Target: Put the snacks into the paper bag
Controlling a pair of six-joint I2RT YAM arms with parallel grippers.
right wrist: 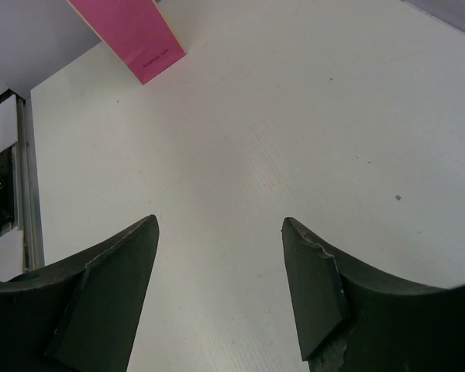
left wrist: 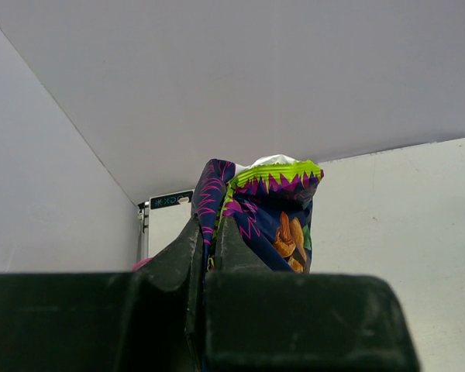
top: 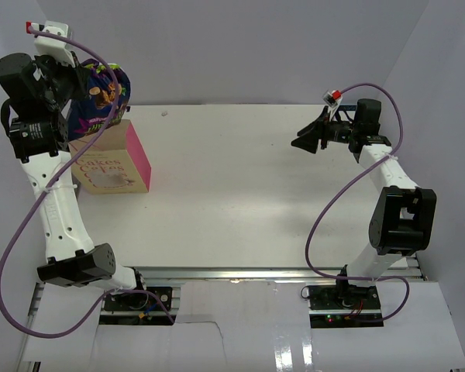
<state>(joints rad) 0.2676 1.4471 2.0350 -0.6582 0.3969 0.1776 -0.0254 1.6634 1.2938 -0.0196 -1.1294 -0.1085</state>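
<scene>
In the top view, at the upper left of the frame, the left claw [top: 84, 77] is clamped on a crinkly dark blue snack bag [top: 102, 97]. It holds the bag just above the standing beige paper gift bag [top: 105, 169] with pink side panels. At the upper right, the right claw [top: 306, 139] hangs over the white tabletop [top: 240, 186], jaws apart.

In the left wrist view, dark fingers [left wrist: 174, 260] pinch the snack bag's purple-and-green edge at centre frame.

In the right wrist view, both fingers [right wrist: 116, 263] are spread wide above the tabletop. The paper gift bag's pink panel sits at the upper left.

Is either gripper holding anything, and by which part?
The left gripper pinches the blue snack bag by one edge; the right gripper is open and empty.
</scene>
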